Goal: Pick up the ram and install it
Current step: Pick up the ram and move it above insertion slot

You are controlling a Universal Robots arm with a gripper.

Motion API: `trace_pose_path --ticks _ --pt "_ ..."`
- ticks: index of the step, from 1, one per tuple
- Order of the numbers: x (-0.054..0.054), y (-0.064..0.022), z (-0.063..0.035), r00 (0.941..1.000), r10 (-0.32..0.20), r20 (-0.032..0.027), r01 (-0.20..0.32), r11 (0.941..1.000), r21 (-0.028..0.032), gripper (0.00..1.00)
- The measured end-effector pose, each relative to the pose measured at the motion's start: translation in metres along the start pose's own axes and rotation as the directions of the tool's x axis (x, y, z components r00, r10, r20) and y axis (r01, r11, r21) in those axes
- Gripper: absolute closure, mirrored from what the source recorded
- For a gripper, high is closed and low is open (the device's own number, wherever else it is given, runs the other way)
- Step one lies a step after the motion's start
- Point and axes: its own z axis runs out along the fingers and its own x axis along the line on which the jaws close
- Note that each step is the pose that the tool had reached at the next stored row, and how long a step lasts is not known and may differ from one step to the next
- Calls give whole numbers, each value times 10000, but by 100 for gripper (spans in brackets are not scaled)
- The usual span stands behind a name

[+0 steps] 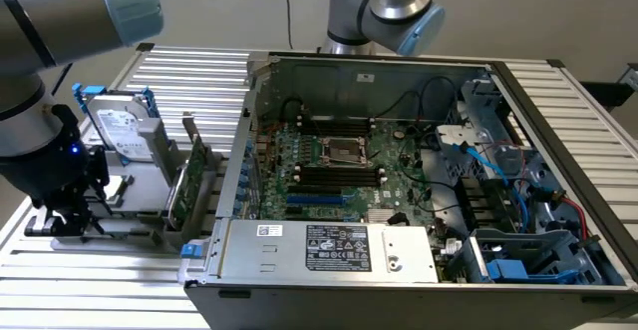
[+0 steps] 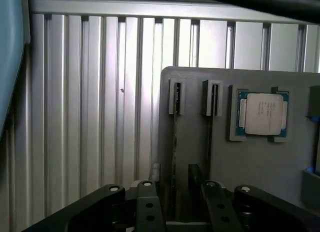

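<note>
The gripper is down low over the grey holder at the exterior view's left, and its jaws stand partly open with nothing clamped in them. In the wrist view the ram sits on edge in one of the holder's narrow slots, a thin dark line running straight into the gap between the two fingers. The fingers straddle it, but I can't make out any contact. A second slot lies just beside it; whether that one holds a stick I cannot tell. The square silver CPU chip rests in its own pocket further along the holder.

From across the room, the hard drive and the big green expansion card stand upright in the same holder on the slatted counter. The open computer case lies next to it, and the black memory slots on the motherboard look unfilled.

As I judge it, the approach is made but the pick is not: the ram is unlifted, and the whole install remains.
</note>
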Motion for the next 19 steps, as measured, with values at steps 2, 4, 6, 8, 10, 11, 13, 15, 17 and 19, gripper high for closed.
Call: trace_pose_path --ticks 2,4,6,8,10,11,13,15,17,19 --pt "12 0 35 10000 0 -1 0 10000 2 64" --pt "20 -1 73 10000 0 1 0 10000 9 64" --pt "23 -3 109 10000 0 2 0 10000 13 64" --pt "23 -7 145 10000 0 5 0 10000 19 64" --pt "24 -12 181 10000 -1 6 1 10000 22 64" --pt "24 -15 199 10000 -1 7 1 10000 24 64" --pt "24 -24 235 10000 -1 9 1 10000 28 64" --pt "24 -30 270 10000 -1 19 1 10000 28 64" --pt "24 -32 296 10000 -1 42 1 10000 29 64" --pt "25 -32 306 10000 -3 89 3 10000 30 64"
